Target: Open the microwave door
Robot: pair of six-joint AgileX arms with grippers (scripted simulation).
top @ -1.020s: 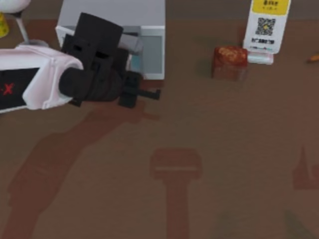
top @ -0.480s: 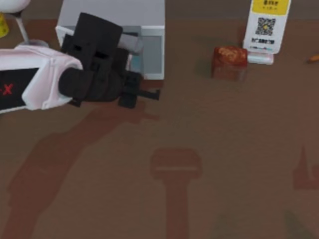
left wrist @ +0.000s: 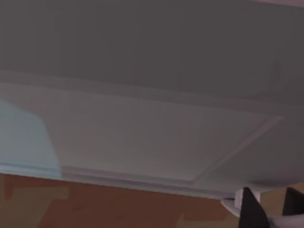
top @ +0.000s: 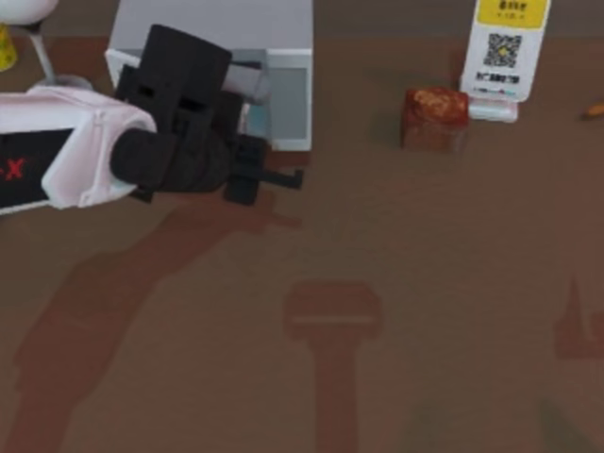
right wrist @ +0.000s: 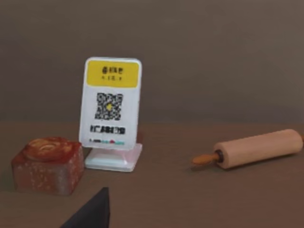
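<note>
The silver-grey microwave (top: 226,24) stands at the table's back left, and a strip of its pale bluish inside (top: 288,94) shows. My left arm lies across its front and hides most of the microwave door in the top view. In the left wrist view the microwave door (left wrist: 142,128) fills the picture as a grey panel. My left gripper (top: 288,177) (left wrist: 268,199) is at the door's lower corner, with its dark fingers (left wrist: 247,211) against the pale handle strip (left wrist: 232,205), shut on it. Of my right gripper only one dark fingertip (right wrist: 95,211) shows.
A red-brown block (top: 435,118) (right wrist: 47,164) and a white and yellow QR sign stand (top: 503,52) (right wrist: 111,111) are at the back right. A wooden rolling pin (right wrist: 259,148) lies further right. A yellow object (top: 5,47) sits at the back left edge.
</note>
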